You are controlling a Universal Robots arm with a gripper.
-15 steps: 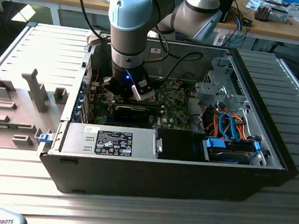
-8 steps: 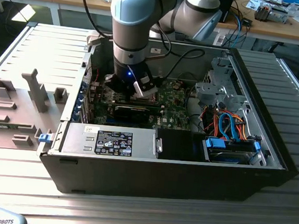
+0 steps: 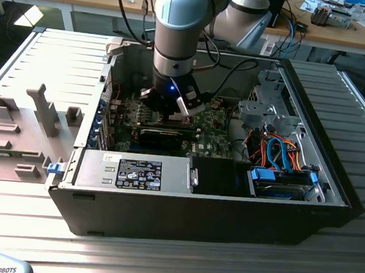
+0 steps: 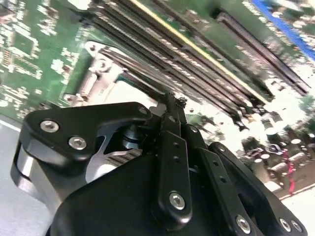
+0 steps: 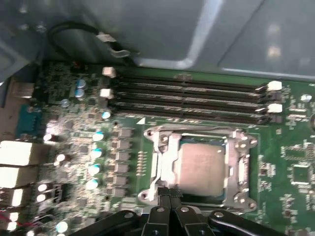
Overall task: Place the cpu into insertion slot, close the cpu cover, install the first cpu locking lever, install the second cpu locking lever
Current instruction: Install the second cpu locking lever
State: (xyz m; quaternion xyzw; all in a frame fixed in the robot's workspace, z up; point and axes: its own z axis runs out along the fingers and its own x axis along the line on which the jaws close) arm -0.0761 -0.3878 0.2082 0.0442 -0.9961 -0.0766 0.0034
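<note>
Black linkages of the claw fill the near edge of the first wrist view, its fingertips pressed together and touching the rim of the insertion slot at the corner of the cpu cover. Inside that silvery frame the cpu lies flat in the socket, with long memory slots just beyond it on the green motherboard, all within the open computer case on the slatted bench
</note>
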